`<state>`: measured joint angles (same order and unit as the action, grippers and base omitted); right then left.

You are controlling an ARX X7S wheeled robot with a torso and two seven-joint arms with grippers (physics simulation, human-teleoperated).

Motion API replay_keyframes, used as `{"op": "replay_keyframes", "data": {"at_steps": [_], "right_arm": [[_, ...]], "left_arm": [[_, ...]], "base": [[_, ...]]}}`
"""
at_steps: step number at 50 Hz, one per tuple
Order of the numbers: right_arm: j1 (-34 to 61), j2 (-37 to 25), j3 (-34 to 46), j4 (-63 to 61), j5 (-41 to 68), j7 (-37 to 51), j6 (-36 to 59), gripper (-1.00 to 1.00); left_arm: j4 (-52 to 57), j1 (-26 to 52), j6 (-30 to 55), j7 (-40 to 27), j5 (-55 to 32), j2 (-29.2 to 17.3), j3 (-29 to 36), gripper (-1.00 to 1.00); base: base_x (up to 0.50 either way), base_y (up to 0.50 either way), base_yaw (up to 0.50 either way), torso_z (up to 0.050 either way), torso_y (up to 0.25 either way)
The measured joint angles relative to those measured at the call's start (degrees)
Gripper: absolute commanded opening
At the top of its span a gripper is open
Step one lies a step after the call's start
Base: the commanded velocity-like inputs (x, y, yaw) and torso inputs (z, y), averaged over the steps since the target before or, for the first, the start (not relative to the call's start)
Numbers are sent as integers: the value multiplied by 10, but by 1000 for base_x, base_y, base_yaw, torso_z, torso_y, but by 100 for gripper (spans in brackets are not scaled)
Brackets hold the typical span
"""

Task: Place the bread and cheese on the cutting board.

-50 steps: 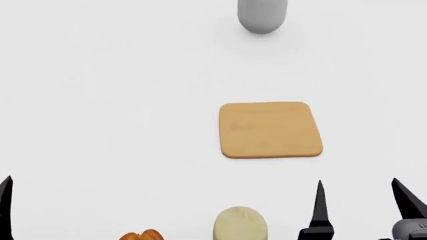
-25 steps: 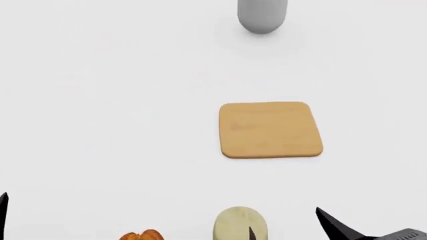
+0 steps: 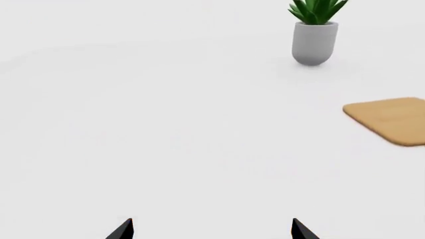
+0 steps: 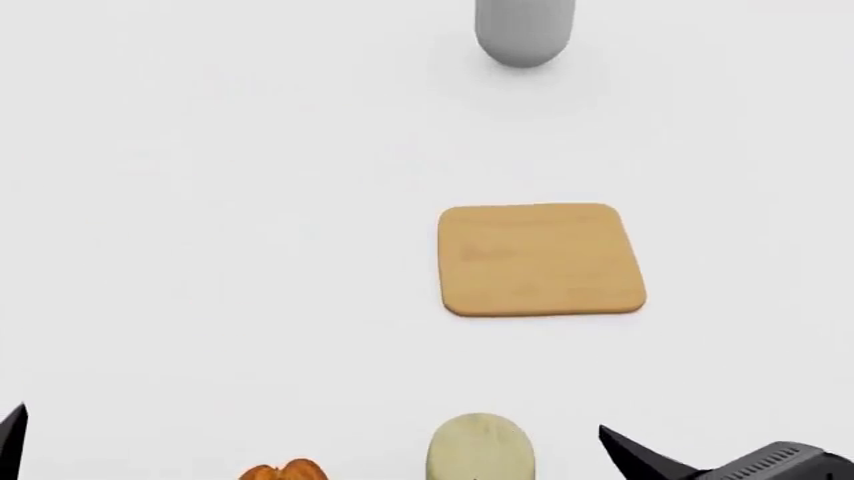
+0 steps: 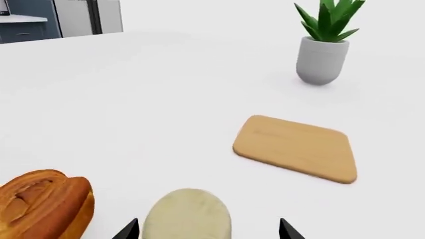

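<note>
Cutting board (image 4: 542, 260), the landmark: a flat tan slab lying bare on the white table (image 4: 200, 200), with nothing on it. Beyond its far edge, well apart, stands a grey plant pot (image 5: 322, 60). On the near side, well apart from the board's near edge, sit the bread (image 5: 41, 203) and, beside it, the cheese (image 5: 187, 215); the cheese lies nearer the board's near-left corner, the bread further left of it. Neither is held.

Right gripper (image 5: 207, 230): fingers spread wide, empty, their tips flanking the cheese on either side without visible contact. Left gripper (image 3: 211, 229): fingers likewise parted, empty, over bare table well left of the board.

Step in hand, by judgement: grasping the cheese. A good grasp would centre the cylinder between the fingers, descend to about mid-height, and close squarely on the curved wall so it does not squirt sideways into the bread.

Room: the table between cheese and board is unobstructed, and the board is wider than both items together, so setting the cheese toward one side would leave space for the bread.
</note>
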<state>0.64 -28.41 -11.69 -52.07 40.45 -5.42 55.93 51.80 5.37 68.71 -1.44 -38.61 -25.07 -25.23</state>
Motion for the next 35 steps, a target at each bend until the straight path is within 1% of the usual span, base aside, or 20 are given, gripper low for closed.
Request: {"op": "replay_keyframes", "data": {"at_steps": [17, 35], "right_arm": [[24, -10, 78, 28, -32, 5, -3, 100], [32, -14, 150, 87, -87, 1, -50, 100]], "left_arm": [[-5, -11, -10, -1, -1, -6, 3, 100], [-7, -28, -24, -1, -1, -10, 4, 100]], "base": [[0, 0, 0, 0, 0], [0, 0, 0, 0, 0]]}}
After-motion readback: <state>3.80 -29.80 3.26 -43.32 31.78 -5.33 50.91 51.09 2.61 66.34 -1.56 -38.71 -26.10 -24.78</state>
